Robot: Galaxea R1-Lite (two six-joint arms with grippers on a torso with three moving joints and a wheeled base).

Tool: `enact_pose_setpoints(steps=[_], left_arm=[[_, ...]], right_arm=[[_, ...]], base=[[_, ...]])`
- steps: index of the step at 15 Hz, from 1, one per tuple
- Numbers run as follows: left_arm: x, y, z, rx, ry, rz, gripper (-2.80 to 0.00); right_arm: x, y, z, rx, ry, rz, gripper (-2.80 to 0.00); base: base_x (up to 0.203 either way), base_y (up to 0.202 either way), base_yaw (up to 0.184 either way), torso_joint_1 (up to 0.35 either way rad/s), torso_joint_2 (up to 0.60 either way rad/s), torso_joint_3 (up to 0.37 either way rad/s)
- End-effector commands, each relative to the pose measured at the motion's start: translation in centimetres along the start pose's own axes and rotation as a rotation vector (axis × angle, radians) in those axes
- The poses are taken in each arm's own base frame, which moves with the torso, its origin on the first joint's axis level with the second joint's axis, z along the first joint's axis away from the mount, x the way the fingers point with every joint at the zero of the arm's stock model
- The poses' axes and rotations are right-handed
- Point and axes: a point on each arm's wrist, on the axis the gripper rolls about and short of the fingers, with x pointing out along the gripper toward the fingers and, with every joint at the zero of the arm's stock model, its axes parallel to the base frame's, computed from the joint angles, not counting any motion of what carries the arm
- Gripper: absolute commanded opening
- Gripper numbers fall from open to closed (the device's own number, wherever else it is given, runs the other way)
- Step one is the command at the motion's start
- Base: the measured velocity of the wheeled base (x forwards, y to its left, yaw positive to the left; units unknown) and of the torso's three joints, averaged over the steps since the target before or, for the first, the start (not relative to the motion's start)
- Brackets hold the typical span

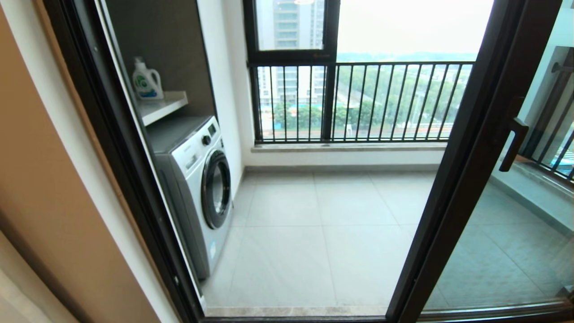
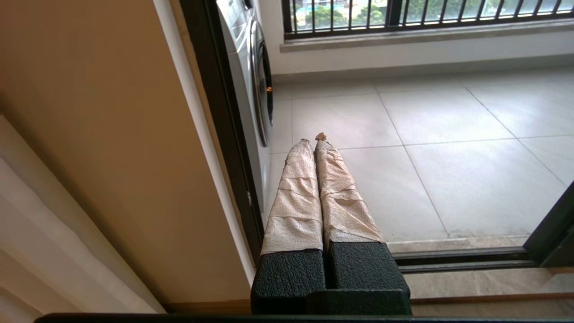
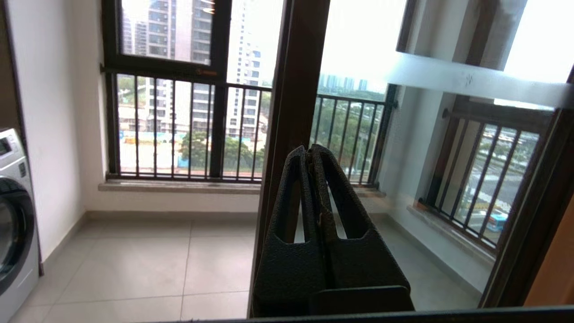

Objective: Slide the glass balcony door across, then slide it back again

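Facing the doorway: both hands empty, neither touching anything.
Right hand: fingers pressed together, holding nothing, pointed at the door's leading frame edge.
Left hand: paper-wrapped fingers closed, idle near the jamb beside the washing machine.
Glass balcony door: slid to the right, doorway open.
Handling: likely heavy, rigid, rolling on its floor track; glass slick and fragile.
Hold: the bar handle or the metal frame, not the pane.

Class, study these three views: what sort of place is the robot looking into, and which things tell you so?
Most likely a high-rise flat's laundry balcony: a washing machine with a detergent bottle above it, a railed window overlooking towers, and the glass balcony door slid partly open.
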Motion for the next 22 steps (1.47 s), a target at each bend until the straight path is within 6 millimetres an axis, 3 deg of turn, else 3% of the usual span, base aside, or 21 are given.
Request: enact_pose_setpoints(steps=[1, 4, 5, 10, 14, 16, 22], left_arm=[[0.0, 0.0, 0.0, 0.001, 0.003, -0.001, -2.80], [0.0, 0.0, 0.0, 0.000, 0.003, -0.001, -2.80], [0.0, 0.0, 0.0, -0.001, 0.003, -0.001, -2.80], [0.0, 0.0, 0.0, 0.001, 0.003, -0.001, -2.80], [0.0, 0.0, 0.0, -0.001, 0.003, -0.001, -2.80], [0.0, 0.0, 0.0, -0.001, 0.003, -0.001, -2.80], [0.0, 0.0, 0.0, -0.001, 0.003, -0.001, -2.80]], right_arm=[[-0.8, -0.9, -0.2, -0.021, 0.004, 0.045, -2.80], [-5.7, -0.6, -4.3, -0.129, -0.006, 0.046, -2.80], [-6.3, -0.4, -5.4, -0.128, 0.013, 0.052, -2.80], [-2.8, 2.4, -14.3, -0.002, 0.369, 0.208, -2.80], [-0.9, 4.7, -22.1, 0.061, 0.417, 0.235, -2.80], [-0.8, 5.0, -23.2, 0.075, 0.396, 0.238, -2.80], [-0.6, 4.9, -22.6, 0.128, 0.371, 0.245, -2.80]], base=[[0.000, 0.000, 0.000, 0.000, 0.00, 0.000], [0.000, 0.000, 0.000, 0.000, 0.00, 0.000], [0.000, 0.000, 0.000, 0.000, 0.00, 0.000], [0.000, 0.000, 0.000, 0.000, 0.00, 0.000], [0.000, 0.000, 0.000, 0.000, 0.00, 0.000], [0.000, 0.000, 0.000, 0.000, 0.00, 0.000], [0.000, 0.000, 0.000, 0.000, 0.00, 0.000]])
